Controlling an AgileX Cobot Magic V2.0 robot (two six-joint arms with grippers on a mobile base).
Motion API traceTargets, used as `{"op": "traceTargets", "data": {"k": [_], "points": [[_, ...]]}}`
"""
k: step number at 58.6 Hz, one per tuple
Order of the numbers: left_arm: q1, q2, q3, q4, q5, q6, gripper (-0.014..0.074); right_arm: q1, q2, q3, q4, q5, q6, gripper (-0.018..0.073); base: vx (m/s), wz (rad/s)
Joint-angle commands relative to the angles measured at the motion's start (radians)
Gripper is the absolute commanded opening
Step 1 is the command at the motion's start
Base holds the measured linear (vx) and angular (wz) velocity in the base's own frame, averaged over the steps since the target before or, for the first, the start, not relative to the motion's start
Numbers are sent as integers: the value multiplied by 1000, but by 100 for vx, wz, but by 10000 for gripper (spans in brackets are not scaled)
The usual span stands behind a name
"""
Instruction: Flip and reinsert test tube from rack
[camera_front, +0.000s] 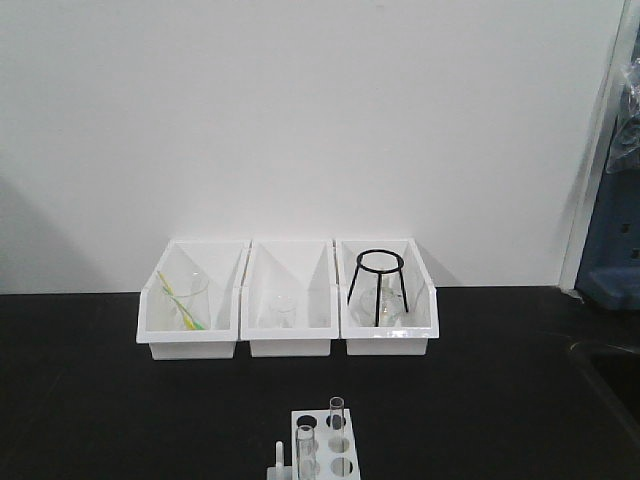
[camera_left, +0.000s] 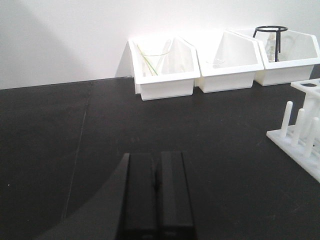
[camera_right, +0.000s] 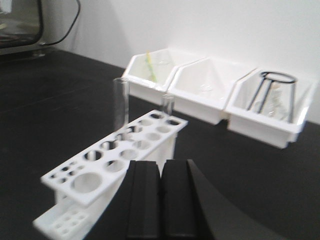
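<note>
Black tabletop (camera_front: 100, 400), white wall (camera_front: 300, 100); rack (camera_right: 117, 160) possibly near edge; both hands pressed closed, empty.

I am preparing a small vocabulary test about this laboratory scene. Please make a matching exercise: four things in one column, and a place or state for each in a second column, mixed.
Things:
1. black tripod stand
2. yellow-green stick
3. test tubes
4. left tool

Places or states:
A. standing upright in the rack
B. shut, holding nothing
C. in the right bin
D. in the left bin, leaning in a glass beaker

Pairs: 1-C, 2-D, 3-A, 4-B
</note>
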Motion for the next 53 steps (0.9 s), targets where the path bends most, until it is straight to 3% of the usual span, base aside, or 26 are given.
{"op": "traceTargets", "data": {"k": [1, 7, 20, 34, 53], "points": [[0, -7, -4, -5, -82, -9, -6, -66, -61, -29, 118, -6, -83, -11, 0, 0], [0, -7, -4, -5, -82, -9, -6, -189, -129, -29, 191, 54, -104, -11, 0, 0], [0, -7, -4, -5, -82, -9, -6, -402, -288, -29, 215, 182, -100, -11, 0, 0], [0, -7, -4, -5, -82, -9, -6, -441, -503, 104, 208, 171, -101, -11, 0, 0], [0, -7, -4, -5, -80, -9, -6, -440, -496, 99, 206, 180, -101, -11, 0, 0]]}}
